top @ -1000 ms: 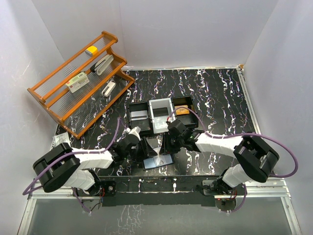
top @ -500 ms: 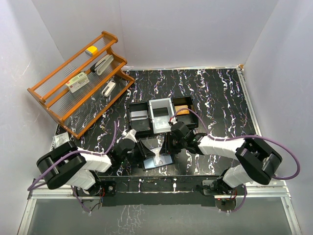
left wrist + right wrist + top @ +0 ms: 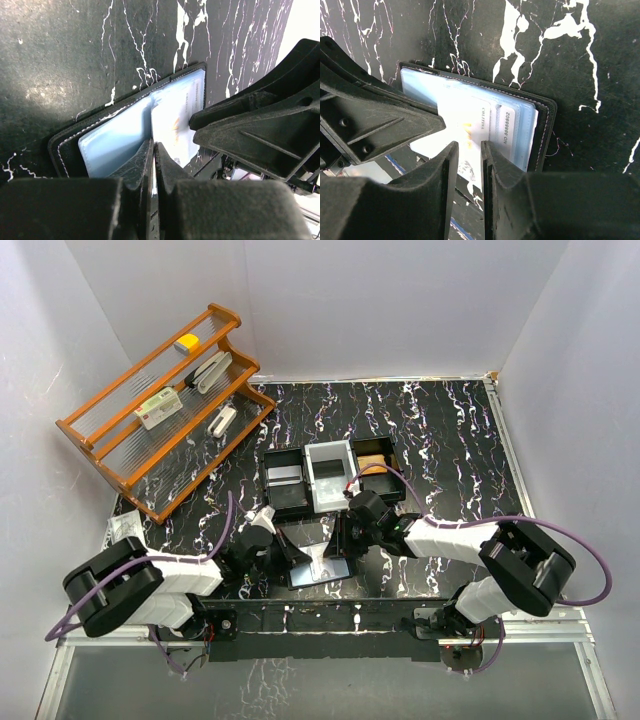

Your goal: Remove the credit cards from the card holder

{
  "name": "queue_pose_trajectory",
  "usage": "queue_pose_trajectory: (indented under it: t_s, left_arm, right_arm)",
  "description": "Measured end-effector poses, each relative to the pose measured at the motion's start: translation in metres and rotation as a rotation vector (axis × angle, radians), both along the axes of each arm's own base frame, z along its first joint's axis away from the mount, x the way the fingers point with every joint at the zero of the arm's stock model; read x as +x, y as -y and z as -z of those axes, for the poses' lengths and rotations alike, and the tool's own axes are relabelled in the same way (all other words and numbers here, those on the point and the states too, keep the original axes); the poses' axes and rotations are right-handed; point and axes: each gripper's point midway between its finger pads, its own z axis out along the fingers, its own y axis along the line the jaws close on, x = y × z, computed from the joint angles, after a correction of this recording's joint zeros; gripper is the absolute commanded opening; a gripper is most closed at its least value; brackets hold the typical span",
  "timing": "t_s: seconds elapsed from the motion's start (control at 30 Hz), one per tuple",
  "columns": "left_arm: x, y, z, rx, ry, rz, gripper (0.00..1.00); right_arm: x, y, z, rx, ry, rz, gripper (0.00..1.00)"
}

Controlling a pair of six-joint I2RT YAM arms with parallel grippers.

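1. Since 1 second ago the left gripper (image 3: 153, 147) has stayed at the card holder (image 3: 322, 566), lower centre of the top view, and pressed together; whether it nips a card is unclear.
2. The right gripper (image 3: 468, 146) stands narrowly spread over the card holder.
3. The cards (image 3: 472, 122) look light, stiff and slick: pinch a protruding edge.

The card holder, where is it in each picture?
Top external: the card holder lies low in the middle, near the table's front edge.
Left wrist: the card holder is left of centre, lying open.
Right wrist: the card holder fills the middle.
Shared landmark: the black table with white veins.
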Motion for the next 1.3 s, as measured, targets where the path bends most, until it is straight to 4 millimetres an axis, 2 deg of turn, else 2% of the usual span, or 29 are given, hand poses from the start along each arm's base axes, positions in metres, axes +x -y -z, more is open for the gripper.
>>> queue_pose_trajectory:
  t_s: [0.37, 0.7, 1.0, 1.3]
  left_arm:
    - [-0.004, -0.012, -0.005, 0.038, 0.030, 0.005, 0.00]
    - [-0.007, -0.021, 0.000, 0.096, 0.038, 0.021, 0.00]
    - [-0.007, -0.022, -0.001, 0.119, 0.050, 0.036, 0.00]
    - [-0.007, -0.022, -0.002, 0.128, 0.053, 0.041, 0.00]
  right_arm:
    - [-0.001, -0.001, -0.001, 0.000, -0.006, 0.004, 0.26]
    - [-0.001, -0.002, -0.002, -0.025, -0.012, -0.007, 0.26]
    - [-0.007, 0.009, -0.005, -0.098, -0.012, -0.046, 0.29]
    - [-0.014, -0.005, -0.017, -0.016, -0.020, -0.105, 0.33]
